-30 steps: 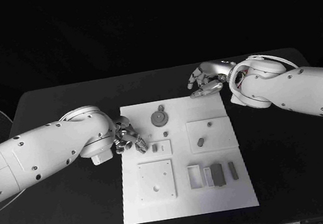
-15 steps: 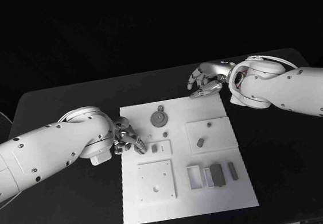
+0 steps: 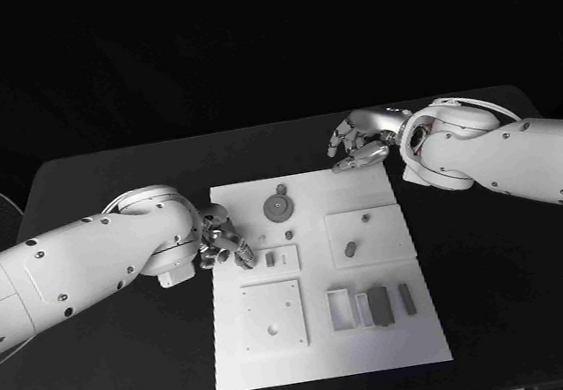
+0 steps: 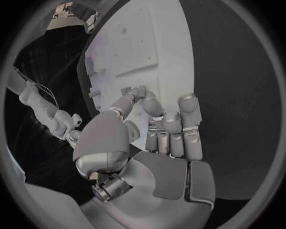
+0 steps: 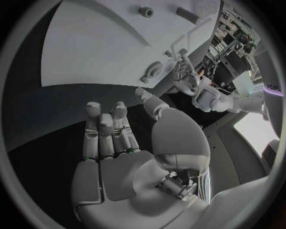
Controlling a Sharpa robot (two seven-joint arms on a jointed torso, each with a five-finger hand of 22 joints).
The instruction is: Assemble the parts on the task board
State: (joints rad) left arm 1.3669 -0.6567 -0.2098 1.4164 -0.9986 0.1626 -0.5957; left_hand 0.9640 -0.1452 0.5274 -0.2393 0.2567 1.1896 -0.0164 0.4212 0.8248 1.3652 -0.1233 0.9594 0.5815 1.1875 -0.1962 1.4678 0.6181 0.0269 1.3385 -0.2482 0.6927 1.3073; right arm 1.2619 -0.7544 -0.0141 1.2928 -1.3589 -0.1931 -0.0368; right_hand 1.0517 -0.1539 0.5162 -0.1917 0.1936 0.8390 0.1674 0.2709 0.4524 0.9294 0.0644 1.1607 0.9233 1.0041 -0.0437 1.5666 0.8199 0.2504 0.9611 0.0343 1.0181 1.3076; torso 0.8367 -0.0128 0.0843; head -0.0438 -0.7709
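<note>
**Task board station: both hands at the board's edges**

1. Task board [image 3: 330, 349]: white plate, flat in the middle of the black tabletop [image 3: 124, 384]. I see it from both wrists too [image 4: 161, 33] [image 5: 95, 47].

2. Parts: a round gear-like piece [image 3: 277, 204] near the board's far end; a small peg [image 3: 350, 247] on a raised square plate right of centre; a row of upright grey blocks [image 3: 376, 303] toward the near right; a square plate with a hole [image 3: 274, 315] at near left.

3. Left hand [image 3: 222, 241]: at the board's left edge, fingers curled together. In its wrist view the fingertips [image 4: 142, 93] meet over the board (whether they pinch a small part, I cannot tell).

4. Right hand [image 3: 363, 139]: just beyond the board's far right corner, over the tabletop, fingers spread and empty [image 5: 113, 143].
</note>
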